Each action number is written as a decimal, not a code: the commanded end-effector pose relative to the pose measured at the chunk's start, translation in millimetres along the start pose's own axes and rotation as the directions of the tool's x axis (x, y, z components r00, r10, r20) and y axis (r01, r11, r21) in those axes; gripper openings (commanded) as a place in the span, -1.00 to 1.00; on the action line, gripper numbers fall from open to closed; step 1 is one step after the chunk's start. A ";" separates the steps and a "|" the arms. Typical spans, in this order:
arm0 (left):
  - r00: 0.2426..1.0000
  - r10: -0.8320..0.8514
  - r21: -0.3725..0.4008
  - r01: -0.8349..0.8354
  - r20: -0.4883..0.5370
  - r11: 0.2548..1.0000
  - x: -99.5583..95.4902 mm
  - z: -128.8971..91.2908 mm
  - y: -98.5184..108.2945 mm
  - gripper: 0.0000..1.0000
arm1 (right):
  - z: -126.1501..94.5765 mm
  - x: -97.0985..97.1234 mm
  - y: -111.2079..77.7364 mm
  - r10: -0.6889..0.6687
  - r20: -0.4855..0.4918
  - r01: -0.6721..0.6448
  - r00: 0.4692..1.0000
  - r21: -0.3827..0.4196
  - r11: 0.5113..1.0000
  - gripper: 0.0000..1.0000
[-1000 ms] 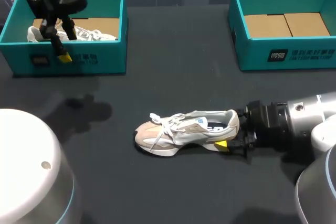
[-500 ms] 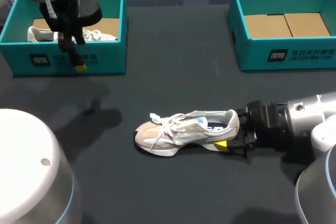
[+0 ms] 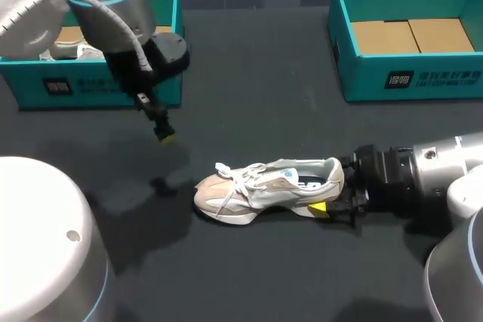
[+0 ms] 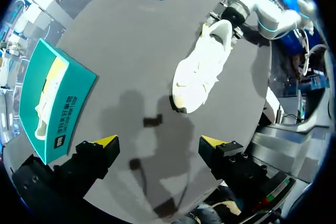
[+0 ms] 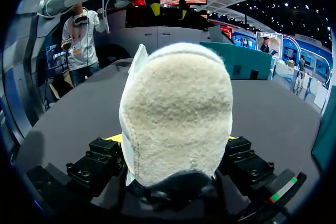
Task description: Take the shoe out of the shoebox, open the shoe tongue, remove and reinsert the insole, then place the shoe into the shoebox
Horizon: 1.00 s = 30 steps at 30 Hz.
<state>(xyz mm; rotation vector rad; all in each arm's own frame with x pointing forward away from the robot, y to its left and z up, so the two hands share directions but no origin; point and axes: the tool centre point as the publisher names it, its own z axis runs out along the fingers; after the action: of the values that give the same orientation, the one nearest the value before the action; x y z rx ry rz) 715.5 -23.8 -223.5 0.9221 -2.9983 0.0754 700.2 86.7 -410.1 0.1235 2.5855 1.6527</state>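
A beige and white shoe (image 3: 260, 186) lies on its sole mid-table, toe to the left, laces loose. My right gripper (image 3: 332, 185) is shut on its heel, one yellow tip against the near side. In the right wrist view the fuzzy heel (image 5: 176, 108) fills the space between the fingers of that gripper (image 5: 173, 140). My left gripper (image 3: 162, 133) hangs above the table left of the toe, apart from it. Its own view shows it (image 4: 160, 141) open with nothing between its fingers, the shoe (image 4: 202, 69) ahead. The teal shoebox (image 3: 407, 35) at the back right holds only cardboard.
A second teal box (image 3: 98, 84) stands at the back left with another white shoe (image 3: 53, 54) inside; it also shows beside my left gripper as the box (image 4: 58, 103). Dark tabletop (image 3: 249, 103) lies between the boxes and the shoe.
My left arm has swung out from over the back-left box, coming right and nearer toward the shoe's toe. The right arm and the shoe have stayed still.
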 end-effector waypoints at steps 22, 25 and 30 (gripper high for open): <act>0.789 -0.591 -0.099 0.610 0.166 0.786 72.6 17.9 -27.6 1.00 | 0.7 0.5 -1.2 0.000 -0.001 0.000 1.000 0.004 1.000 -1.00; 0.722 -0.659 -0.026 0.679 0.211 0.734 83.3 16.6 -29.9 1.00 | 0.7 0.5 -1.2 0.000 -0.001 0.000 1.000 0.004 1.000 -1.00; 0.722 -0.659 -0.026 0.679 0.211 0.734 83.3 16.6 -29.9 1.00 | 0.7 0.5 -1.2 0.000 -0.001 0.000 1.000 0.004 1.000 -1.00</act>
<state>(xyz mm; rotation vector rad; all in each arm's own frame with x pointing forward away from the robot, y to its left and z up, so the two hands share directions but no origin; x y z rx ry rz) 664.6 -90.8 -237.8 2.0144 -2.5388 -0.1435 700.2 86.8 -410.1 0.1234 2.5855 1.6527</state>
